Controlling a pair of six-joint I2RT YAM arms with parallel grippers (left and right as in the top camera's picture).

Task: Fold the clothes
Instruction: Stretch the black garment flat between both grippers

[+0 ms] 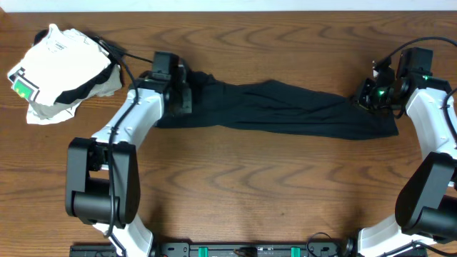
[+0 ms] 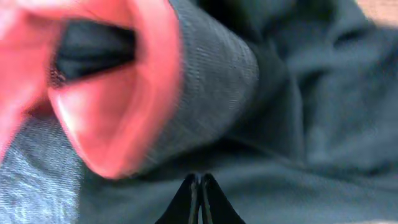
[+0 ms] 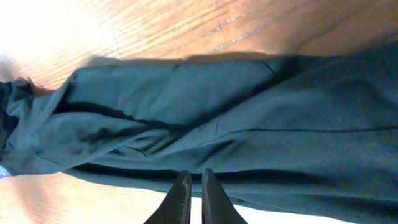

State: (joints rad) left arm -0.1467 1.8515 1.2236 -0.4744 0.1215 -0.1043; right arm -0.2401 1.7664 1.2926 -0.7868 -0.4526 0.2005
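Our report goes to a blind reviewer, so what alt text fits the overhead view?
A long black garment lies stretched across a wooden table, one end near the empty left hand and the other near the empty right hand. A crumpled white garment with a green tag sits at the far left corner.

We see a brown wooden tabletop [image 1: 235, 185] with a fine, faint, mostly straight grain, filling almost the whole overhead view. Along its far edge runs a narrow pale strip [image 1: 285, 4], whitish and featureless; we cannot tell whether it is wall or floor. At the near edge sits a black rail [image 1: 250, 250] with small green marks. Light falls evenly from above. In the right wrist view a bright glare [image 3: 43, 31] washes the wood almost white at the upper left, fading to warm orange-brown toward the right.
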